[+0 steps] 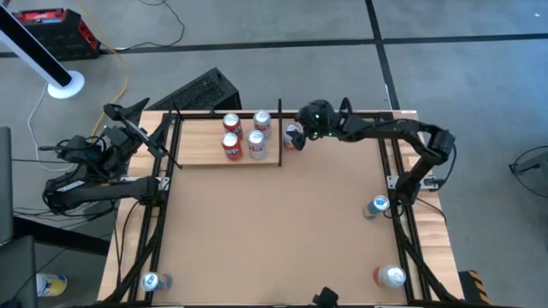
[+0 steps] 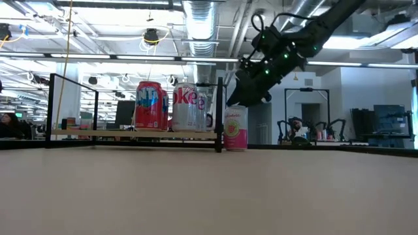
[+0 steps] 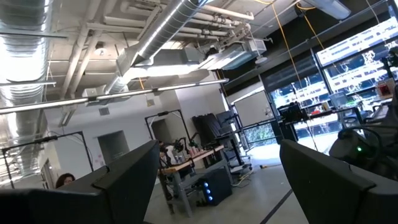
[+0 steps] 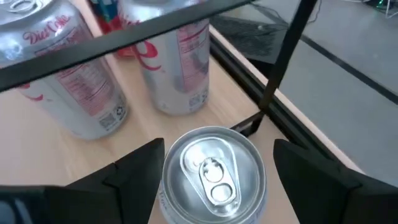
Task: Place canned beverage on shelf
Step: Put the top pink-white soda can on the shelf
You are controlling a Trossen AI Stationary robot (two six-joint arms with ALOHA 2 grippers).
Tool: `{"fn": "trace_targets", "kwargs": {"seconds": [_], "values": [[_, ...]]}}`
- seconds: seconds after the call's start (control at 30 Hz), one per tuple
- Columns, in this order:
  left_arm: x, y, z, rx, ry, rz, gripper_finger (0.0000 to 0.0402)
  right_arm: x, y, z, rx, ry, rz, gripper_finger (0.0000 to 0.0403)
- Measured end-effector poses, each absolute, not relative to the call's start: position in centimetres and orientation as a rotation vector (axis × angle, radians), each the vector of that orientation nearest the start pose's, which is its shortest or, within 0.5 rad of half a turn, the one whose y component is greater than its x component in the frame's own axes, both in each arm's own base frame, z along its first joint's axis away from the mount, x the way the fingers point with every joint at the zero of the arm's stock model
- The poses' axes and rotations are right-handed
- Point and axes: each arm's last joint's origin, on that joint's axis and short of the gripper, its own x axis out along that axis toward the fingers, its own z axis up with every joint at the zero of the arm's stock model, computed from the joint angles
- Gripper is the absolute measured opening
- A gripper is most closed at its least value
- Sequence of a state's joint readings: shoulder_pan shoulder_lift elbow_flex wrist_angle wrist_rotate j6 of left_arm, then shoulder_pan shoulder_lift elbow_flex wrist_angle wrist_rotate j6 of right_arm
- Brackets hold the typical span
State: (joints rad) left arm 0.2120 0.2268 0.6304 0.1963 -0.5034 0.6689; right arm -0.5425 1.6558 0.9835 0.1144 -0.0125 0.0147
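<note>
Right hand (image 4: 214,163) hangs above the pink can (image 2: 235,128), fingers (image 4: 134,165) spread wide on either side of its top, not touching it by the look of the wrist view. Nothing gripped yet.

The pink can stands upright on the tabletop (image 1: 282,231), just outside the shelf (image 1: 201,147), close beside the black rod at the shelf's right end. It is not on the shelf. Four other cans (image 1: 244,135) already stand upright on the pale panel, in a close cluster toward that same end.

Left hand (image 3: 214,180) is parked off the tabletop's left side, fingers apart, empty, pointing out into the room.

Handling, as I judge it:
- Thin metal can with its tab unbroken, so likely full: some weight to it, stiff enough under a moderate squeeze, though it would dent if pinched hard.
- Smooth round wall, probably slippery; a poorly centred pinch could let it twist or squirt out.
- Tallish on a small base, so it would tip if nudged near the rim.

Where to take hold: across the wall below the rim, fingers on opposite sides and square to the can's axis, which is about how the right hand is lined up now.

Risks: the shelf rod sits close by the can, and the nearest shelf cans leave little room for setting it down at the shelf's right end.
</note>
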Motion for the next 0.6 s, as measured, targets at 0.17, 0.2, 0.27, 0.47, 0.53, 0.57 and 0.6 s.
{"fn": "trace_targets", "kwargs": {"seconds": [0.17,0.2,0.27,0.47,0.53,0.57,0.6], "values": [[3.75,2.24,36.68,0.532,-0.349,0.865,0.0320,30.20,-17.66,20.17,0.174,0.542,-0.525,0.0324],[3.75,2.24,36.68,0.532,-0.349,0.865,0.0320,30.15,-17.66,20.10,0.173,0.543,-0.526,0.0324],[3.75,2.24,36.68,0.532,-0.349,0.865,0.0320,30.09,-17.64,20.00,0.177,0.546,-0.527,0.0324],[3.75,2.24,36.68,0.532,-0.349,0.865,0.0320,30.07,-17.65,19.98,0.198,0.541,-0.533,0.0324],[3.75,2.24,36.68,0.532,-0.349,0.865,0.0320,30.07,-17.64,19.98,0.196,0.542,-0.532,0.0317],[3.75,2.24,36.68,0.532,-0.349,0.865,0.0320,30.07,-17.65,19.98,0.195,0.541,-0.532,0.0310],[3.75,2.24,36.68,0.532,-0.349,0.865,0.0320,30.08,-17.65,19.99,0.194,0.541,-0.531,0.0301]]}}
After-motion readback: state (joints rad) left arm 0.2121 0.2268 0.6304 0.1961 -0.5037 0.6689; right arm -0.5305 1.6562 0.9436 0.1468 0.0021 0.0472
